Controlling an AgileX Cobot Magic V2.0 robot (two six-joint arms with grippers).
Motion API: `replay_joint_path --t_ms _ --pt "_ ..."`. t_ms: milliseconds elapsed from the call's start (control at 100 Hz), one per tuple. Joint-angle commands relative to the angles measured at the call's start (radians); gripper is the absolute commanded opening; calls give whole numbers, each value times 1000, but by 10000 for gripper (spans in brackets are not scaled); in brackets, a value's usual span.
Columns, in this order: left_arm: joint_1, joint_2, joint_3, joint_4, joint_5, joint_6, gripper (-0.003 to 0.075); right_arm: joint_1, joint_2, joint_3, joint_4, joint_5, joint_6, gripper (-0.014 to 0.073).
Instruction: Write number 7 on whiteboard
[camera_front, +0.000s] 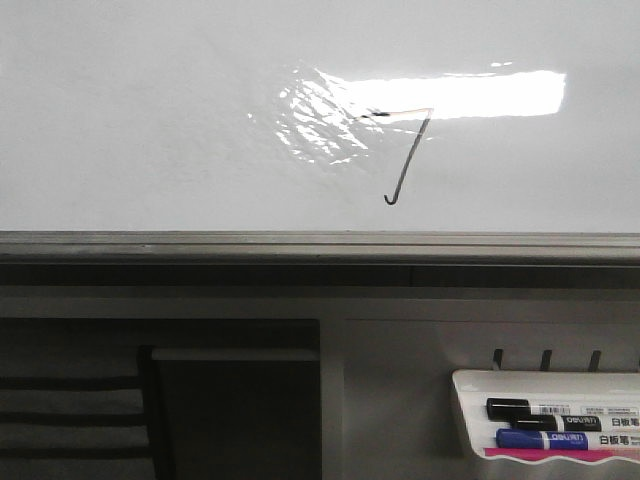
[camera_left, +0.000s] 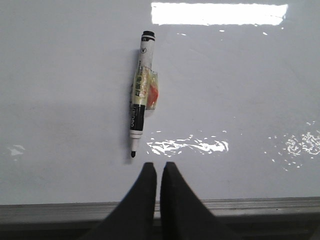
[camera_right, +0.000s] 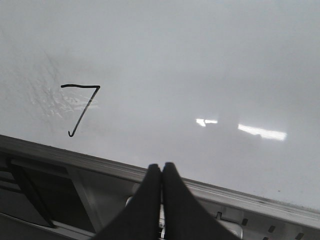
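A thin dark number 7 is drawn on the glossy whiteboard, its top stroke inside the bright glare; it also shows in the right wrist view. In the left wrist view a black marker with a yellow and orange wrap lies uncapped on the whiteboard, tip toward my left gripper, which is shut and empty just short of it. My right gripper is shut and empty over the board's grey edge rail, to the right of the 7. No gripper shows in the front view.
A grey metal rail runs along the board's near edge. Below it at the right hangs a small white marker tray with a black marker and a blue marker. A dark shelf frame sits at lower left.
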Motion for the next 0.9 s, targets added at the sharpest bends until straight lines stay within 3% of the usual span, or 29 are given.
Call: replay_joint_path --t_ms 0,360,580,780,890 --pt "-7 5 -25 -22 -68 -1 -20 -4 3 -25 -6 -81 1 -71" --pt "-11 0 -23 -22 -70 -1 -20 -4 3 -25 -6 -81 1 -71" --pt "-31 -238 83 -10 -88 -1 -20 -4 3 -25 -6 -81 1 -71" --pt "-31 -452 232 -18 -203 -3 -20 -4 3 -25 -6 -81 1 -71" --pt "-31 -498 301 86 -224 -118 -20 -4 3 -25 -6 -81 1 -71"
